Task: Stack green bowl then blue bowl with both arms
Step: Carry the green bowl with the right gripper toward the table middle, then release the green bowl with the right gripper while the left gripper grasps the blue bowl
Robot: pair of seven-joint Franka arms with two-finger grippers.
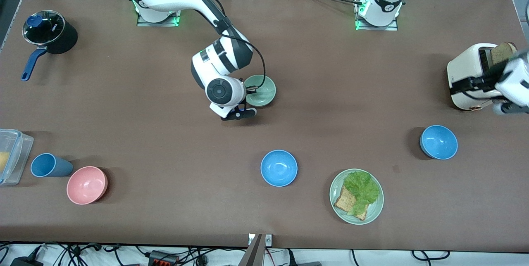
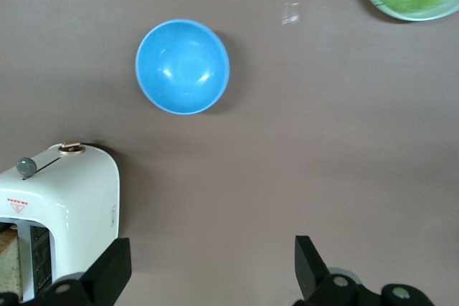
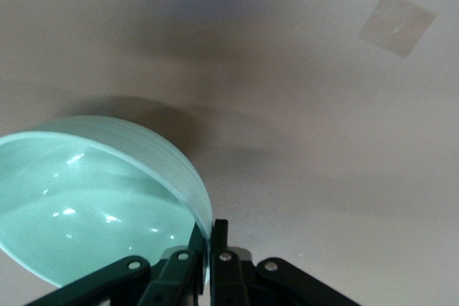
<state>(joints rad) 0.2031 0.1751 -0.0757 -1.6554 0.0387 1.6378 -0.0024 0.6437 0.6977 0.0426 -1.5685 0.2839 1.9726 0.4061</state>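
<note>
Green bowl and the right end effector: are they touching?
Touching. The right wrist view shows the right end effector shut on the green bowl, its fingers pinching the rim with the bowl tilted above the table.

Two blue bowls [image 1: 279, 168] [image 1: 439, 142]; one each: green bowl [image 1: 261, 90], pink bowl [image 1: 86, 184], cup [image 1: 50, 165], plate [image 1: 374, 212], toaster [image 1: 467, 76], pot [image 1: 51, 32].

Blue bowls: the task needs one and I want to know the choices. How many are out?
2. One blue bowl sits beside the plate, near the front camera. The other blue bowl sits toward the left arm's end, nearer the camera than the toaster.
</note>
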